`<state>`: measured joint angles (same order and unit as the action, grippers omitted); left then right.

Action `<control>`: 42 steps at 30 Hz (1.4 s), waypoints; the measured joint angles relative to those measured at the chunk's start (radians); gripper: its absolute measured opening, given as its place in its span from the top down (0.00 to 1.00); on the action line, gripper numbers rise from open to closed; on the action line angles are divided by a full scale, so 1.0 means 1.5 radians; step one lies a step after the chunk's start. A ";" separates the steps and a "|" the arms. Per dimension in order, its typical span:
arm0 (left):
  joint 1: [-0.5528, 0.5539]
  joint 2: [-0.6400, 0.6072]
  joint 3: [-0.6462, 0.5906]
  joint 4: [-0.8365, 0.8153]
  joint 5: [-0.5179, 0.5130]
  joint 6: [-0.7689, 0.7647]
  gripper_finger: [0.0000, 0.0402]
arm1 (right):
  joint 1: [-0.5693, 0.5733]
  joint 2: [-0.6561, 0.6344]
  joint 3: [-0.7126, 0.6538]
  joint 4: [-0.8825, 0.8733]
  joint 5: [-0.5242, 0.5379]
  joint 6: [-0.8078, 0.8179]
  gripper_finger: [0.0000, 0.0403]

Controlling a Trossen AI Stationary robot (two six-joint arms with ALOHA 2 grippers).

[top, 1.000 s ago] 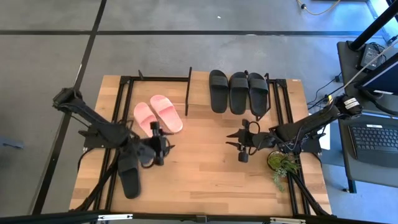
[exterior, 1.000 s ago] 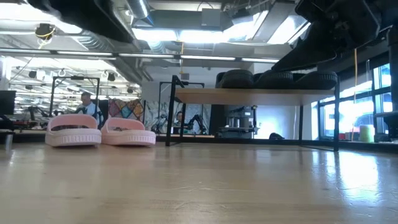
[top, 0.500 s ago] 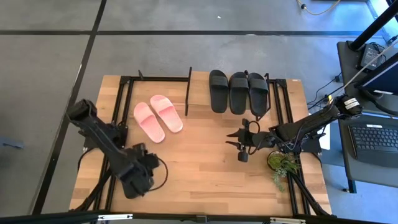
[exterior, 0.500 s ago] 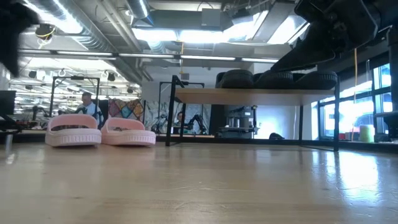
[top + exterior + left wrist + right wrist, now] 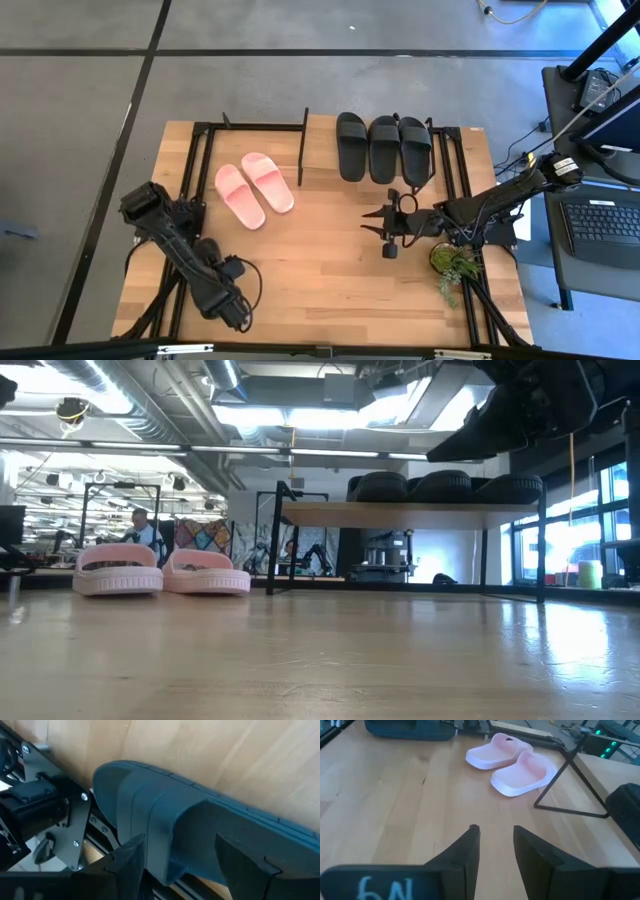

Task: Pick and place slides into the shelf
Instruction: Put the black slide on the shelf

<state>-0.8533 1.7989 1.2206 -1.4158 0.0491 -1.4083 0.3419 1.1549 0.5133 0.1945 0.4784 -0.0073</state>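
One black slide [image 5: 200, 825] lies flat on its sole near the table's near left corner, mostly hidden under my left arm in the high view. My left gripper [image 5: 222, 298] points steeply down over it, open, one finger [image 5: 132, 862] on each side of the wide strap [image 5: 170, 820]. My right gripper [image 5: 386, 236] hovers open and empty above the table's right half. A pink pair [image 5: 255, 188] rests sole-down beside the shelf [image 5: 318, 160]. Three black slides [image 5: 384, 147] sit in a row on the shelf's top board [image 5: 410, 515].
A small potted plant [image 5: 450, 262] stands near the right edge, close to my right arm. Black metal frames [image 5: 195, 150] run along the table's left and right sides. Bare wood [image 5: 320, 270] lies between the two arms.
My left gripper has swung from beside the pink pair toward the table's near left corner and come down over the lone black slide. It has tipped from nearly level to pointing steeply down, staying open. The slides have not moved.
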 joint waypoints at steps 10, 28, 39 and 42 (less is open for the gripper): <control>-0.012 0.006 -0.030 -0.038 -0.013 0.001 0.43 | -0.015 0.000 0.000 0.000 0.002 0.001 0.70; -0.012 0.006 -0.068 -0.013 -0.013 0.003 0.65 | -0.019 0.000 0.000 -0.001 0.001 0.002 0.70; 0.001 0.006 -0.068 -0.017 -0.002 0.003 0.97 | -0.018 0.000 0.000 -0.002 0.001 0.002 0.70; 0.023 0.005 -0.060 -0.017 0.004 0.039 0.97 | -0.018 0.000 0.000 -0.002 0.001 0.002 0.70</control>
<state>-0.8194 1.8065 1.1311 -1.4410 0.0551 -1.3505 0.3141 1.1549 0.5133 0.1914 0.4801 -0.0050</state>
